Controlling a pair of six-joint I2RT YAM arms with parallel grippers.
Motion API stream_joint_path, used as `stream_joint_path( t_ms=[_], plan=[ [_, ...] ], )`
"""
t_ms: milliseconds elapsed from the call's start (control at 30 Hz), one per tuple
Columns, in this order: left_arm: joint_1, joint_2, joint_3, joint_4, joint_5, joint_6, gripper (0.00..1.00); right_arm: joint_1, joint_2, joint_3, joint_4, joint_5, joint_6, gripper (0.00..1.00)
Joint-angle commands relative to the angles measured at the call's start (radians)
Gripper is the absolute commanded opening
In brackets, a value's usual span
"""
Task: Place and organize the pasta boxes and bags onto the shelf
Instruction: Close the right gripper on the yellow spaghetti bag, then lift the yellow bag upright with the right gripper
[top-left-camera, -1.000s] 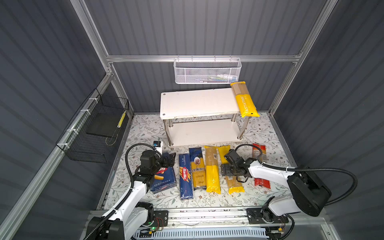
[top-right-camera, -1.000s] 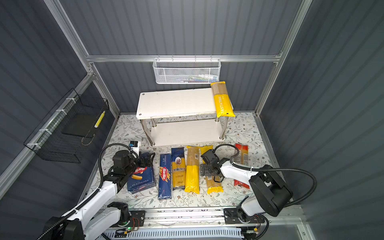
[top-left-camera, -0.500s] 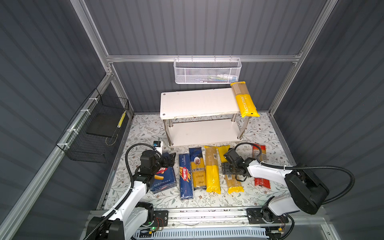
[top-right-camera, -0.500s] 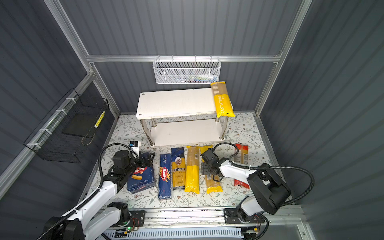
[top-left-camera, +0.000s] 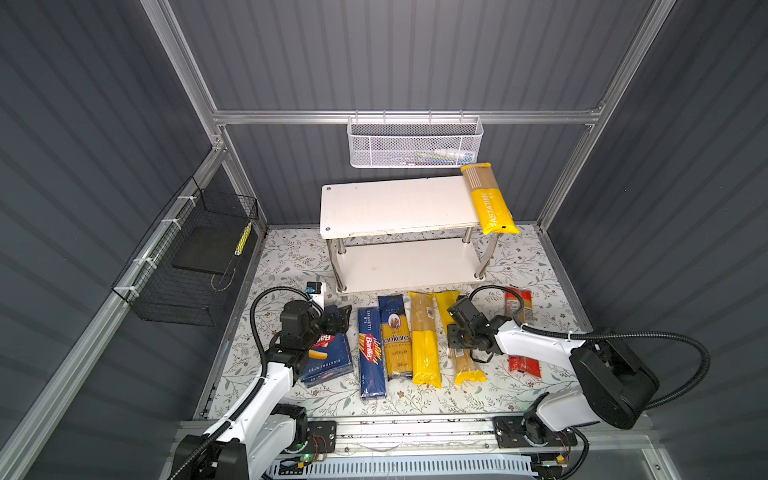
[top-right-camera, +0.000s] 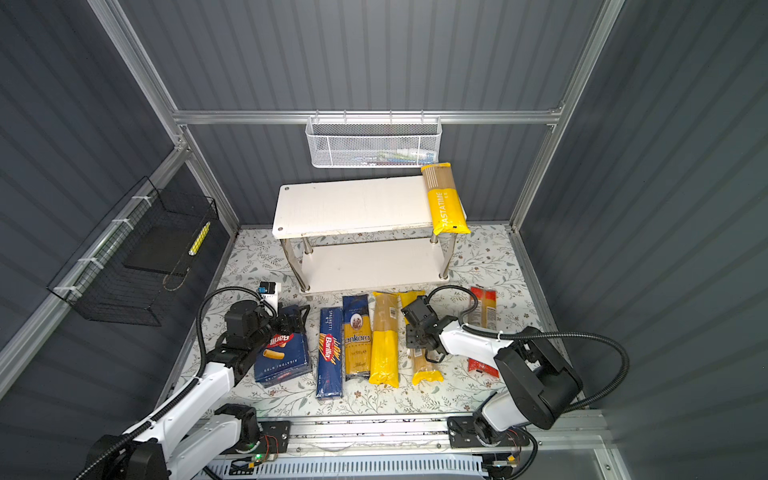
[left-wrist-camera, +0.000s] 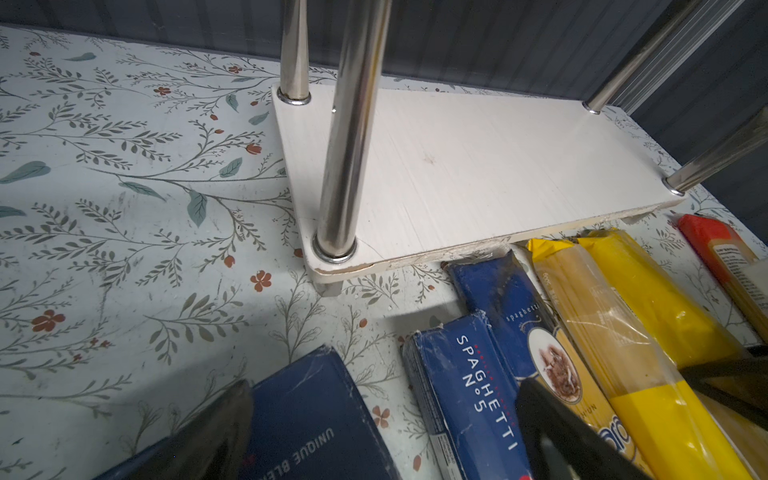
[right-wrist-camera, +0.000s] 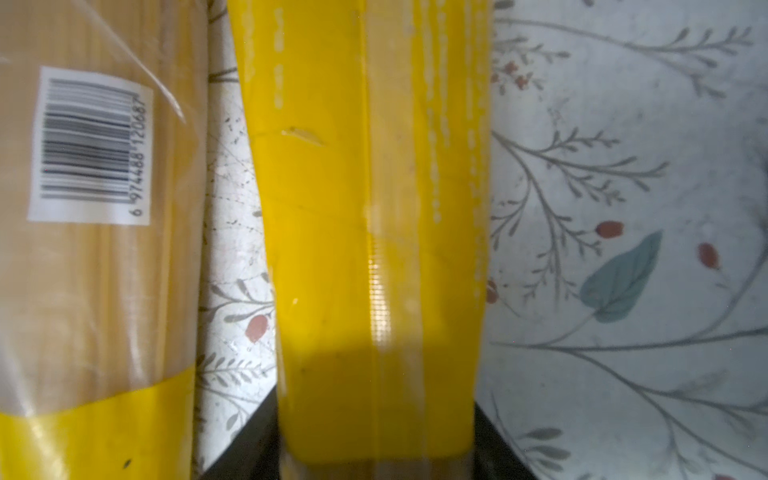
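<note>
Right gripper (right-wrist-camera: 374, 457): jaws hug both long sides of the yellow bag (right-wrist-camera: 365, 208), flat on the floral mat (right-wrist-camera: 623, 166) before the shelf (top-left-camera: 395, 208)
Left gripper (left-wrist-camera: 384, 399): jaws spread, above the wide blue box (left-wrist-camera: 316, 415)
Lift: squeeze gently, raise level, keep it balanced
Bag: slick crinkly film, long, slim, stiff brittle strands inside

Dark ribbed walls (top-left-camera: 395, 54), floral floor (top-left-camera: 291, 257)
</note>
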Motion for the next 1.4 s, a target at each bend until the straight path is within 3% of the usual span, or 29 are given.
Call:
stream_joint_path(
  t_ms=[0,300,867,1367],
  plan=[
    [0.002,-0.011,-0.003,-0.003,0.008,0.013,1.0,0.005,-0.013,-0.032,-0.065,-0.041,0.009,0.49],
    [0.002,-0.013,-0.005,-0.002,0.008,0.013,0.99,0.004,-0.048,-0.05,-0.06,-0.038,0.026,0.39],
    [0.001,-0.033,-0.011,-0.015,0.001,0.008,1.0,0.004,-0.166,-0.112,-0.049,-0.037,0.057,0.29],
    [0.001,-0.038,-0.013,-0.016,-0.001,0.008,0.99,-0.006,-0.335,-0.14,-0.017,-0.065,0.073,0.14]
  ],
)
